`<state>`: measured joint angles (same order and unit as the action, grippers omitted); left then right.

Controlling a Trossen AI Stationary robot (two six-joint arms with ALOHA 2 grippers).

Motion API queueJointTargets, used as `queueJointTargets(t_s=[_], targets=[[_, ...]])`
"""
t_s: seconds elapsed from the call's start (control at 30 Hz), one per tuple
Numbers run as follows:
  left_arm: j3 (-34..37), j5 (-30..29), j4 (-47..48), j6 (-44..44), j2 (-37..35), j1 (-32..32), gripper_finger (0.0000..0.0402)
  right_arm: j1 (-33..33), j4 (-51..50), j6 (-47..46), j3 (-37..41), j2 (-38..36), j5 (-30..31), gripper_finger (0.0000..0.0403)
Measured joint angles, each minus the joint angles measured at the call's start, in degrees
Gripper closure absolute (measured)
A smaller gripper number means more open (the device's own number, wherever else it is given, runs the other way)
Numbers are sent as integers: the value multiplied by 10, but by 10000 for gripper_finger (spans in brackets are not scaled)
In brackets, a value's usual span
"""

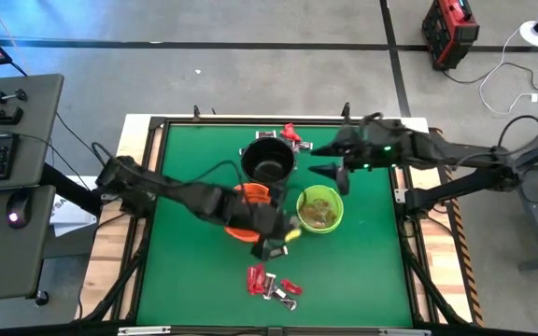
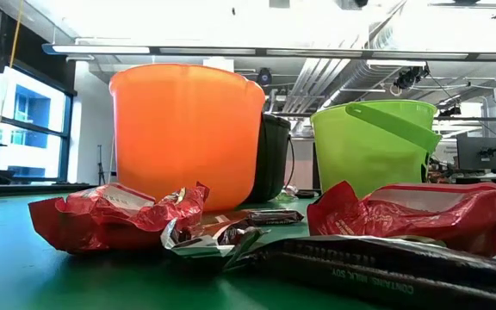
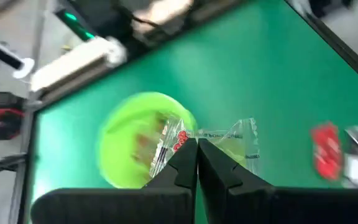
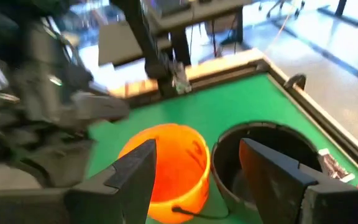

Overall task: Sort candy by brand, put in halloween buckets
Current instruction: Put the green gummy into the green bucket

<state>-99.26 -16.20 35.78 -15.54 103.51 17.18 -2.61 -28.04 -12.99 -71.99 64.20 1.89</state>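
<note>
Three buckets stand mid-table: black (image 1: 267, 161), orange (image 1: 248, 194) partly under my left arm, and lime green (image 1: 320, 207) with pale candy inside. My left gripper (image 1: 290, 235) is shut on a pale, clear-wrapped candy (image 3: 219, 134) with red print, just near of the green bucket (image 3: 132, 149). My right gripper (image 1: 330, 170) hangs open and empty between the black and green buckets, looking down on the orange bucket (image 4: 166, 165) and black bucket (image 4: 263, 152). Red and silver candy (image 1: 271, 282) lies on the mat near the front edge. My left gripper pinches the pale wrapper near its middle (image 3: 196, 135) between its two shut fingertips. The crinkled ends spread out to either side of the fingers. The fingers slant downward toward the green bucket. The candy is lifted clear of the green mat.
More red candy (image 1: 292, 135) lies behind the black bucket near the far edge. At table height, red wrappers (image 2: 119, 215) and a dark wrapper (image 2: 386, 263) lie in front of the orange bucket (image 2: 188, 129) and green bucket (image 2: 373, 142). The table has a dark raised frame (image 1: 157, 224).
</note>
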Motion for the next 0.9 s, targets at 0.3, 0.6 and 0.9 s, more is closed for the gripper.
queueJointTargets(t_s=[0.3,0.6,0.9], targets=[[0,76,-207,9,85,-94,401,0,23,-67,0,-66,43,179],[1,82,-229,55,173,-124,381,0,25,-102,0,-61,72,179],[1,82,-172,64,145,-123,249,0,16,-100,0,-54,71,179]])
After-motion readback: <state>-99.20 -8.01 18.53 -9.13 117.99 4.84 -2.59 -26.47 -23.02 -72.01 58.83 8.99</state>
